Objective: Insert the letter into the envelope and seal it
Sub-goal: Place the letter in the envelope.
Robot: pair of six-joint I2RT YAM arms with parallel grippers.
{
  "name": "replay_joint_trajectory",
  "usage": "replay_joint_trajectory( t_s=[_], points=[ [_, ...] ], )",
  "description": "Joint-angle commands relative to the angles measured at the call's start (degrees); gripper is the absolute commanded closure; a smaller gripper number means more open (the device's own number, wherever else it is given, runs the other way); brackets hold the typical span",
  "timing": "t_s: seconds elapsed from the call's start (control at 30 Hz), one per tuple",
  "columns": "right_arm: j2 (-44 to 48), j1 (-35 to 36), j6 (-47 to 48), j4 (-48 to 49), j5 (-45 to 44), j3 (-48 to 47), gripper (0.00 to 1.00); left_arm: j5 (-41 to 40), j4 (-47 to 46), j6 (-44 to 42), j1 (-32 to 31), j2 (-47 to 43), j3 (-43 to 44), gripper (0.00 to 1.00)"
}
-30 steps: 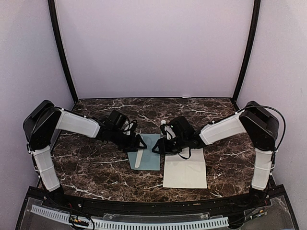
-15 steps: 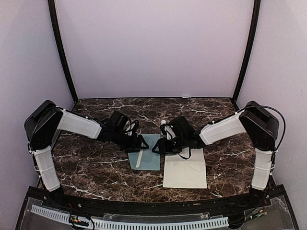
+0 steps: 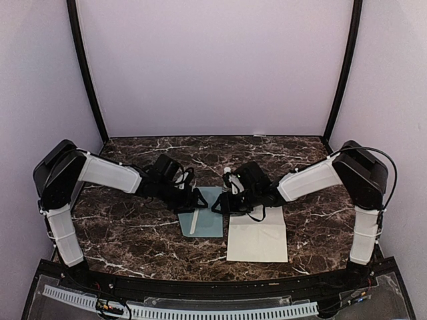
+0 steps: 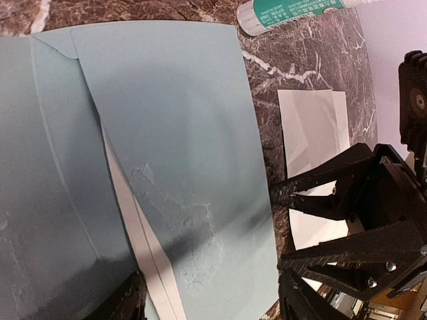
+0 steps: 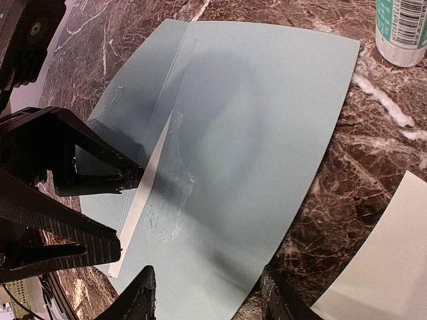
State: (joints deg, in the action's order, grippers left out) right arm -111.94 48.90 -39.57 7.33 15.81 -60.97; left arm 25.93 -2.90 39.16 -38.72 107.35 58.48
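**Station check: envelope (image 4: 167,120) flat at mid-surface, both sets of jaws spread**

The envelope: lies flat on the dark marble surface (image 3: 133,233), about midway between the two arms, pale blue-grey face up. Shows a narrow white strip (image 5: 143,200) running lengthwise along a fold line. May be the lighter inside of the flap or the edge of a sheet; cannot tell from these views. Carries a wrinkled patch (image 5: 175,187) just beside that strip.

The left gripper (image 5: 127,213): reaches in low over the envelope's far left part. Has jaws spread, one fingertip close over the fold beside the white strip, the other set apart nearer the envelope's outer edge. Pinches nothing.

The right gripper (image 4: 275,228): reaches in from the opposite side, facing the left one across the envelope. Has jaws spread, one tip over the envelope, the other at its right edge. Grips nothing.

The white sheet (image 3: 257,239): lies flat on the surface just beside the envelope's right edge, with a thin line of marble between the two. Extends nearer the arm bases than the envelope does; has its far end under the right arm's wrist.

The glue stick (image 4: 293,10): white and green, sits on the surface near the envelope's far right corner, apart from the paper.
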Motion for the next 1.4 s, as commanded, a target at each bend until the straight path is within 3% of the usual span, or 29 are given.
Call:
replay_joint_trajectory(
  t_s=[0.0, 0.83, 1.37],
  points=[
    [-0.78, -0.04, -0.26, 1.51, -0.41, -0.29, 0.5, -0.71, 4.5, -0.27, -0.64, -3.48, -1.31, 0.33],
    [1.99, 0.56, -1.28, 1.94, 0.21, 3.01, 0.5, 1.83, 3.93, 6.66, -4.27, -11.52, -11.0, 0.31],
    [5.59, 2.31, -3.44, 2.54, 1.88, 7.53, 0.5, 3.13, 3.07, 7.63, -5.3, -10.56, -10.76, 0.31]
  ],
)
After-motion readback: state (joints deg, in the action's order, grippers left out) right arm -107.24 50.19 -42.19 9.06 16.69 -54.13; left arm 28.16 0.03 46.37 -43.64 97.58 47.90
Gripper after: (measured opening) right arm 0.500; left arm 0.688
